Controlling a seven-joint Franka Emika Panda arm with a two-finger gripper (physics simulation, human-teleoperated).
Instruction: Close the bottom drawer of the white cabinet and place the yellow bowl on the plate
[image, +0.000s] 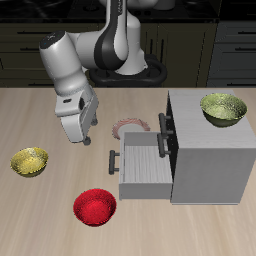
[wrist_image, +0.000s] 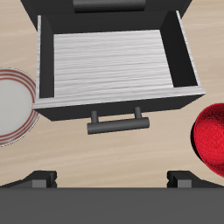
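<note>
The white cabinet (image: 212, 150) stands on the table with its bottom drawer (image: 146, 166) pulled out, empty, its dark bar handle (image: 112, 160) facing away from the cabinet. In the wrist view the drawer (wrist_image: 114, 70) and its handle (wrist_image: 115, 121) lie just ahead of my fingers. My gripper (image: 86, 138) (wrist_image: 112, 180) hangs open and holds nothing, well above the table in front of the handle. The plate (image: 130, 126) (wrist_image: 10, 107) lies beside the drawer, farther back. The yellow bowl (image: 30, 161) sits alone on the table, beyond the gripper from the cabinet.
A larger olive-yellow bowl (image: 223, 108) rests on top of the cabinet. A red bowl (image: 95, 207) (wrist_image: 211, 144) sits near the table's front edge, close to the drawer's front corner.
</note>
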